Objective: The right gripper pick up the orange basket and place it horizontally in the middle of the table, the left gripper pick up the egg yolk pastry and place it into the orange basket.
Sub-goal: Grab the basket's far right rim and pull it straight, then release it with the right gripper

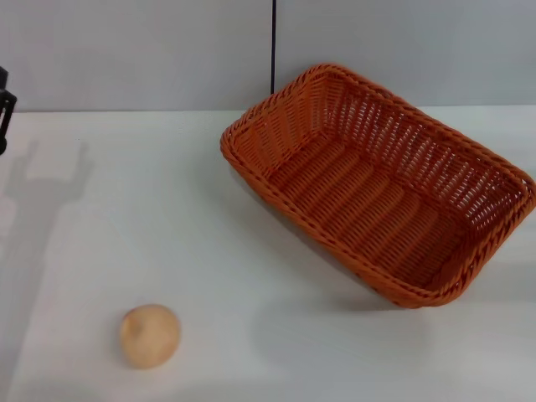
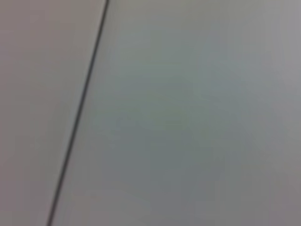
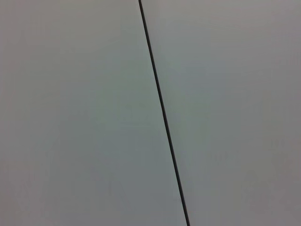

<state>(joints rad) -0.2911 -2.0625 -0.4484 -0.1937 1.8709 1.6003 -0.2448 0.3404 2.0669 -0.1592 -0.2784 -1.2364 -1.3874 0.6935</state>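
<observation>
So nothing has been picked up yet, judging by how things lie. The orange basket point(image 1: 381, 188) is parked on the right half of the counter point(image 1: 209, 226), toward the back, and it's skewed: its long axis runs diagonally from the back-middle down toward the front-right edge, with its far-right corner about reaching the head view's edge. That skew is really the thing the first move hinges on, since the basket is supposed to be set square in the middle, so a turn plus a shift leftward is probably needed. The basket is clearly on the right arm's side, but the right gripper isn't seen anywhere in the head view. The egg yolk pastry point(image 1: 150, 336) is sitting alone near the front-left, well apart from the basket, on the left arm's side. Of the left gripper point(image 1: 5, 105) only a dark sliver is caught at the far left edge, up near the back of the counter, with its shadow thrown across the surface; whether it's open or closed can't be told. Both wrist views are no help at all: just blank grey wall point(image 3: 75, 113) with a thin dark seam line point(image 3: 162, 113) across it.
</observation>
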